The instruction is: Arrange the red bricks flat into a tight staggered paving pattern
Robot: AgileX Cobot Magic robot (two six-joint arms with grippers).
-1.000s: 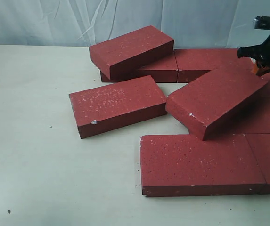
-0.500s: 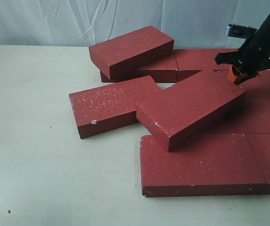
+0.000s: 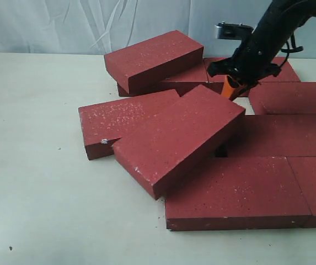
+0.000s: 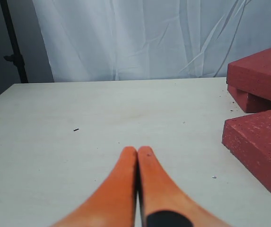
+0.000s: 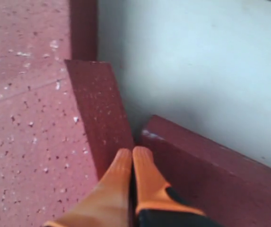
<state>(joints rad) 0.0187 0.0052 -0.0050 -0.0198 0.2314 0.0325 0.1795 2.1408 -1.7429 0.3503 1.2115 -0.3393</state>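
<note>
Several red bricks lie on the pale table (image 3: pixel 36 165). One brick (image 3: pixel 177 138) is tilted, resting across a flat left brick (image 3: pixel 102 118) and a front brick (image 3: pixel 235 193). My right gripper (image 3: pixel 230 88) is shut, with its orange tips against that tilted brick's far edge. In the right wrist view the shut gripper (image 5: pixel 132 152) touches the brick's end face (image 5: pixel 102 118), beside another brick (image 5: pixel 211 170). My left gripper (image 4: pixel 137 150) is shut and empty over bare table, with three bricks (image 4: pixel 260 142) off to one side. It is out of the exterior view.
At the back, one brick (image 3: pixel 153 58) lies tilted on top of a flat one (image 3: pixel 188 81). More flat bricks (image 3: pixel 282 135) fill the right side up to the frame edge. A white curtain (image 3: pixel 91 22) hangs behind the table.
My right gripper has swept left and forward, pushing the tilted brick with it. That brick now overlaps the left brick, which has shifted slightly left.
</note>
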